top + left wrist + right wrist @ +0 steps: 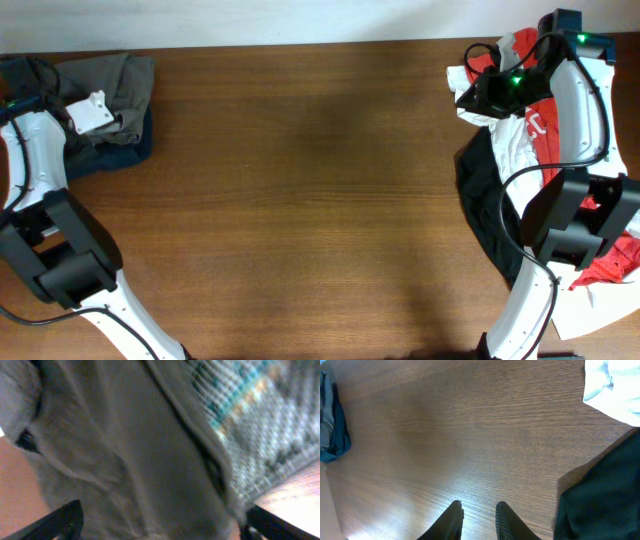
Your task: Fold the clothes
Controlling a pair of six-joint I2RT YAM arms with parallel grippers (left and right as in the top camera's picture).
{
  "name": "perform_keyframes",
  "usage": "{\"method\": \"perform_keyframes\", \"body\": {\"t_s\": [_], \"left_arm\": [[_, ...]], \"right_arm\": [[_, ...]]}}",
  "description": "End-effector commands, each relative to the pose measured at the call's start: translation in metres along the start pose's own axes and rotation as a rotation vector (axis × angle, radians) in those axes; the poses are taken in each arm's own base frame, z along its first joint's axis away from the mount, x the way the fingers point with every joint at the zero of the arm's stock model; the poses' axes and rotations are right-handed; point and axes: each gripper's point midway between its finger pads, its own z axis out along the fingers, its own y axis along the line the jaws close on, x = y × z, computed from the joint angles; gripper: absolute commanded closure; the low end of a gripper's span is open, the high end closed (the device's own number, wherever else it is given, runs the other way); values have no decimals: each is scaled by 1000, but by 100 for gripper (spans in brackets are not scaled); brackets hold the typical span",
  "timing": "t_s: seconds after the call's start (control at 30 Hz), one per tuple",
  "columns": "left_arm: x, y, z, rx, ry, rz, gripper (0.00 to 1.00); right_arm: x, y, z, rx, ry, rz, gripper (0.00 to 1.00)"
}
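The clothes lie in two heaps. Grey-olive shorts (118, 80) sit bunched on a navy piece (135, 152) at the far left corner. My left gripper (110, 121) hovers right over them. In the left wrist view its jaws stand wide open, with the grey shorts (125, 460) filling the space between the fingers (60, 522), touching neither. A pile of white (515, 140), red (610, 262) and black (490, 215) garments lies at the right. My right gripper (479, 517) is narrowly open with nothing in it, above bare wood left of that pile.
The brown wooden table (300, 200) stretches between the two heaps. In the right wrist view a white cloth edge (615, 390) and black cloth (605, 495) lie to the right. The right arm reaches over the right pile.
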Motion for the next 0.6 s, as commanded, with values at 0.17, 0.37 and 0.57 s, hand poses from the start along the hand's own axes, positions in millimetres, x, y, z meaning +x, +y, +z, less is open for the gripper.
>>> {"method": "perform_keyframes", "body": {"t_s": [0.17,0.37,0.57], "left_arm": [[-25,-13,-70,75,-241,-44,1],[-52,-4,-167,112,-529,-440,1],[-82,3,-214,280,-764,-787,0]], "right_arm": [[0,8,-5,8,-12,-20,69],[-2,13,-2,5,-14,-36,69],[-1,21,3,0,-7,-56,69]]}}
